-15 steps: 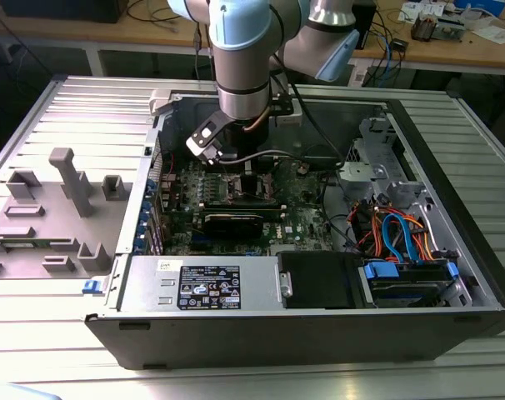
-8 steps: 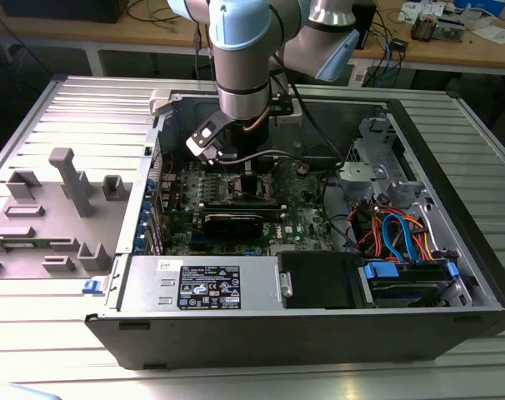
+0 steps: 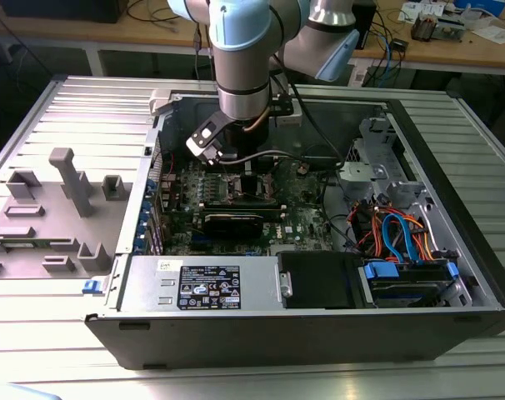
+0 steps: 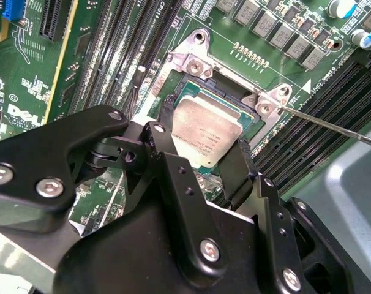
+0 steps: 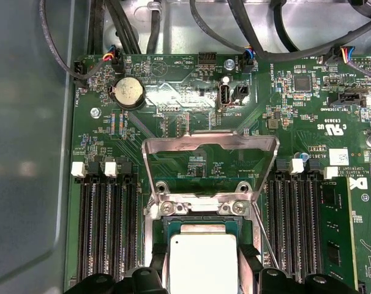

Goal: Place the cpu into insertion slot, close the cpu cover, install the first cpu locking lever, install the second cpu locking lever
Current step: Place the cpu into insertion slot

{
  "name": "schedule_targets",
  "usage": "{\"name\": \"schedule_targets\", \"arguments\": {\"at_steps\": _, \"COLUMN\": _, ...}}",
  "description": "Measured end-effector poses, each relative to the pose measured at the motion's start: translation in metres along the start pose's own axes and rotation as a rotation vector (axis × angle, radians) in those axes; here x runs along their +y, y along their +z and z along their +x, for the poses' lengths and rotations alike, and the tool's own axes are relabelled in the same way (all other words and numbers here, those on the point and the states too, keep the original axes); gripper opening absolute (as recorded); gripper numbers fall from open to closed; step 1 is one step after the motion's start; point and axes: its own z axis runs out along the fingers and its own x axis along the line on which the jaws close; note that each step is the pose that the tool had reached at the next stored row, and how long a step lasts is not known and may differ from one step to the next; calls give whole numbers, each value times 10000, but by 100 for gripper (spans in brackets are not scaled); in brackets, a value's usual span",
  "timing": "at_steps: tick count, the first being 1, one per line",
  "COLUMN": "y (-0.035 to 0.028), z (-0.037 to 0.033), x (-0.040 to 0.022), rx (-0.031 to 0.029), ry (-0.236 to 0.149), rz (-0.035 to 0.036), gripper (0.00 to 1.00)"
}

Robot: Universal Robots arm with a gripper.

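Observation:
My gripper (image 4: 204,147) is down inside the open computer case, over the green board, and its black fingers (image 4: 164,119) sit against two opposite sides of the cpu (image 4: 205,130). The silvery cpu (image 5: 202,260) sits square over the insertion slot (image 4: 190,64), level with or just above its metal rim (image 5: 150,236); I cannot tell if it is seated. The cpu cover (image 5: 210,144) stands tilted up and open behind the slot. A thin locking lever (image 4: 332,127) sticks out free beside the socket. In the exterior view the gripper (image 3: 246,171) hangs under the arm's wrist.
Long black memory slots (image 5: 106,226) flank the socket on both sides. A coin battery (image 5: 128,92) and black cables (image 5: 259,37) lie beyond the cover. The power supply (image 3: 204,283) and a drive bay with blue and orange cables (image 3: 402,237) fill the case's near side. A grey fixture (image 3: 65,208) stands on the exterior view's left.

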Motion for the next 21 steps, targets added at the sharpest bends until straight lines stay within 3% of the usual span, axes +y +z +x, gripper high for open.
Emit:
{"name": "schedule_targets", "arguments": {"at_steps": 6, "y": 5, "z": 3, "x": 1, "rx": 13, "ry": 2, "rz": -7, "gripper": 55}}
{"name": "schedule_targets", "arguments": {"at_steps": 7, "y": 4, "z": 2, "x": 1, "rx": 8, "ry": 1, "rz": -5, "gripper": 62}}
{"name": "schedule_targets", "arguments": {"at_steps": 8, "y": -21, "z": 0, "x": 2, "rx": 0, "ry": 2, "rz": 0, "gripper": 62}}
{"name": "schedule_targets", "arguments": {"at_steps": 10, "y": -137, "z": -2, "x": 20, "rx": 1, "ry": 0, "rz": 0, "gripper": 62}}
{"name": "schedule_targets", "arguments": {"at_steps": 13, "y": -144, "z": -2, "x": 21, "rx": 0, "ry": 0, "rz": 0, "gripper": 60}}
{"name": "schedule_targets", "arguments": {"at_steps": 15, "y": -145, "z": -2, "x": 22, "rx": 1, "ry": 0, "rz": 0, "gripper": 35}}
{"name": "schedule_targets", "arguments": {"at_steps": 16, "y": -145, "z": -2, "x": 22, "rx": 1, "ry": 0, "rz": 0, "gripper": 35}}
{"name": "schedule_targets", "arguments": {"at_steps": 17, "y": -145, "z": -2, "x": 22, "rx": 1, "ry": 0, "rz": 0, "gripper": 23}}
{"name": "schedule_targets", "arguments": {"at_steps": 19, "y": -146, "z": -2, "x": 22, "rx": 0, "ry": 0, "rz": 0, "gripper": 11}}
{"name": "schedule_targets", "arguments": {"at_steps": 21, "y": -147, "z": -2, "x": 22, "rx": 1, "ry": 0, "rz": 0, "gripper": 11}}
